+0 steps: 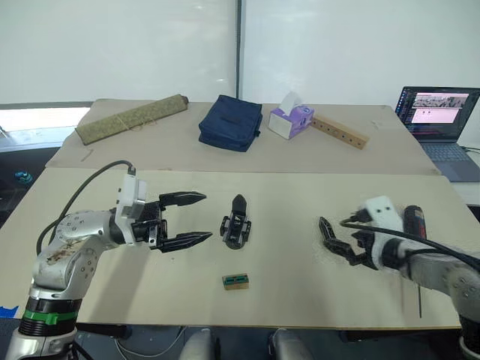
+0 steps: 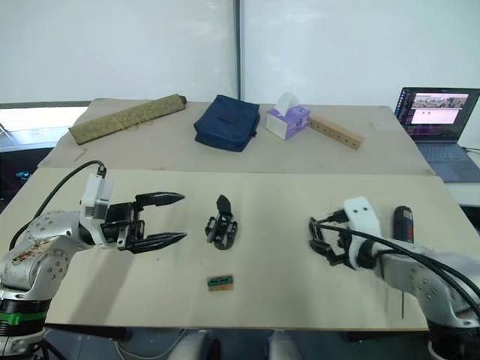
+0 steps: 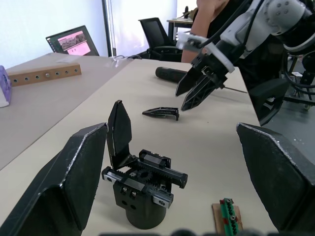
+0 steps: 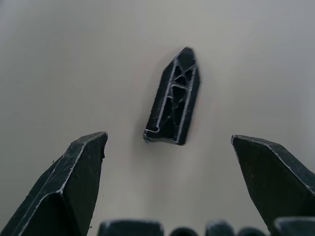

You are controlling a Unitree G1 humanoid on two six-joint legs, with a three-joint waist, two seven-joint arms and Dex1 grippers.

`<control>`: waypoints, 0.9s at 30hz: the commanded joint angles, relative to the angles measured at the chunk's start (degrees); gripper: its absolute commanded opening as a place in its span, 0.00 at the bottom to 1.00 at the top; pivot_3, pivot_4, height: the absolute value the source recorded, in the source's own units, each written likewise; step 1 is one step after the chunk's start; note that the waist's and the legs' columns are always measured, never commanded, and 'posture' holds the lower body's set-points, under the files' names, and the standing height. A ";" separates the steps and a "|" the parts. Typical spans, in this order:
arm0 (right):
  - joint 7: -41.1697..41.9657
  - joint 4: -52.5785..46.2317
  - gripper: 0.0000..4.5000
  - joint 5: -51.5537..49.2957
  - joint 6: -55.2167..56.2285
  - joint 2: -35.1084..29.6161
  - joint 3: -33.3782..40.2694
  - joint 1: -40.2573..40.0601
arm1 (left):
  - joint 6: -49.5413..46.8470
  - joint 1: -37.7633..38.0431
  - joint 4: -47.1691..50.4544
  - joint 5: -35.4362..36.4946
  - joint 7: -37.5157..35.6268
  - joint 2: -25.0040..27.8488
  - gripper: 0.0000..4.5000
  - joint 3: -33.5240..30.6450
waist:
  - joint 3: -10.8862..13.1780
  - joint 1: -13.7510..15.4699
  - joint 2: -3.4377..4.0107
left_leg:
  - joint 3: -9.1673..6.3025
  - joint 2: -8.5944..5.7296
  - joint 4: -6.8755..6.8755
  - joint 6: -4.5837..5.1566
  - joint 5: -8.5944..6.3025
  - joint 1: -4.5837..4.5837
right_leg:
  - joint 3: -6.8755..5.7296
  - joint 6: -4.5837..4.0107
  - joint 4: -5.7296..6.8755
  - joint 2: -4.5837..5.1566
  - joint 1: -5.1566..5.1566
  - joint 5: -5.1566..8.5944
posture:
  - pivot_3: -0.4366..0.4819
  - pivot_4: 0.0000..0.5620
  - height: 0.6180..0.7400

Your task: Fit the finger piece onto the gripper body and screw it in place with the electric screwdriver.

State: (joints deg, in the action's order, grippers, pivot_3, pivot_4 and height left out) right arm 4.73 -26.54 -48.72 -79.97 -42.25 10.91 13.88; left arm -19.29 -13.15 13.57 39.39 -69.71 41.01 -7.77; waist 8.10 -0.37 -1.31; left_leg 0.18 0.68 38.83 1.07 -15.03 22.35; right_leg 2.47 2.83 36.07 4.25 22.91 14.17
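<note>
Finger piece (image 4: 173,101) lies flat on the bare desk (image 1: 300,202), near the front-right part of the surface, its ribbed hollow side facing up. The right gripper (image 4: 170,162) slants down just short of it with its fingers (image 4: 74,177) spread wide, touching neither it nor each other. Just beside that arm, toward the right edge of the desk, the electric screwdriver (image 1: 414,221) lies on its side, its thin bit pointing toward the front edge.

Near the middle of the desk stands the gripper body (image 1: 236,223), upright on its round base, one pointed black finger sticking up from it and its toothed rack exposed. The left gripper (image 1: 187,220) is level with it and just to its left, fingers (image 1: 184,199) wide apart and pointing at it, holding nothing. A small green-topped block (image 1: 235,281) sits close to the front edge, in front of the gripper body.

Along the back edge lie a rolled mat (image 1: 131,118), a navy pouch (image 1: 230,121), a tissue box (image 1: 291,118) and a drilled wooden bar (image 1: 339,132). A laptop (image 1: 439,112) sits open at the far right corner.
</note>
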 commanded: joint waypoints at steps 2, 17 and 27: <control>-0.02 3.83 1.00 5.60 -0.15 0.47 -4.27 4.96 | 0.87 1.12 3.12 -0.36 1.23 0.27 0.98 -1.14 | 0.00 -0.25 0.00 | 0.01 -0.01 0.02 0.00 0.01 0.15 | 0.02 0.03 0.06 0.00 0.17 -0.03 | 0.48 0.27 1.00; 6.06 8.44 0.30 12.42 -3.36 1.36 -6.74 8.94 | 1.15 4.73 5.25 -1.20 4.09 0.81 1.00 -2.98 | 0.00 -0.43 0.00 | 0.01 0.06 0.02 0.01 0.01 0.12 | 0.02 0.04 0.07 -0.07 0.17 -0.06 | 0.48 0.27 1.00; 11.52 1.76 0.25 20.53 24.27 0.69 -2.17 8.61 | -8.72 -0.22 5.36 6.32 18.11 -4.98 1.00 -5.04 | 0.02 -0.38 0.02 | 0.03 0.04 0.04 0.01 0.01 0.15 | 0.04 0.09 0.06 -0.04 0.20 -0.09 | 0.48 0.27 1.00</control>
State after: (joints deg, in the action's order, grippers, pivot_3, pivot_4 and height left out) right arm 15.72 -20.79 -30.28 -63.77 -41.54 5.31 20.96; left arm -25.01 -11.95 17.13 42.12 -55.72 36.92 -10.92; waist 8.12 -0.74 -1.29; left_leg 0.20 0.72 38.87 1.07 -15.02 22.50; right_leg 2.51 2.93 36.13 4.21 23.10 14.08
